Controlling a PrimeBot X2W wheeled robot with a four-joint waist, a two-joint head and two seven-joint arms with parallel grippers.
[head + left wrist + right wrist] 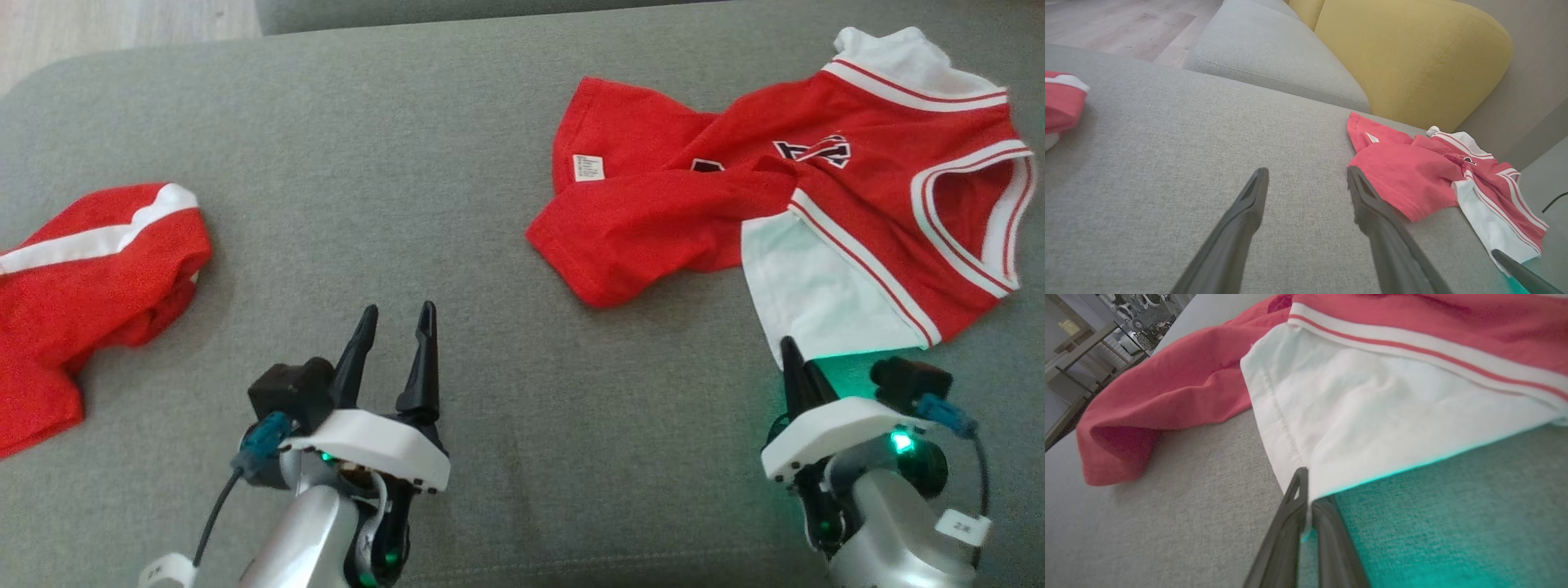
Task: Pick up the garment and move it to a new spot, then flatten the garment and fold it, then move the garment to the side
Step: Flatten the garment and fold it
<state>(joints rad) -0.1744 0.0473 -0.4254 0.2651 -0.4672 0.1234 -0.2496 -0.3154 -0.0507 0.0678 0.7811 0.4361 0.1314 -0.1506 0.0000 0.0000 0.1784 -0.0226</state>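
Your right gripper (790, 347) pinches the white corner of the jersey (857, 188); your left gripper (398, 310) hangs spread over the cushion (408, 163).

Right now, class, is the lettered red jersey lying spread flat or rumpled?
Rumpled. The jersey lies on the grey cushion with red cloth twisted over its front, partly hiding the lettering.

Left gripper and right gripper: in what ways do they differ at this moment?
The left gripper is open; the right gripper is shut. The left gripper holds nothing, above bare grey cushion; the right gripper pinches the white corner of the red jersey. Both have two dark fingers.
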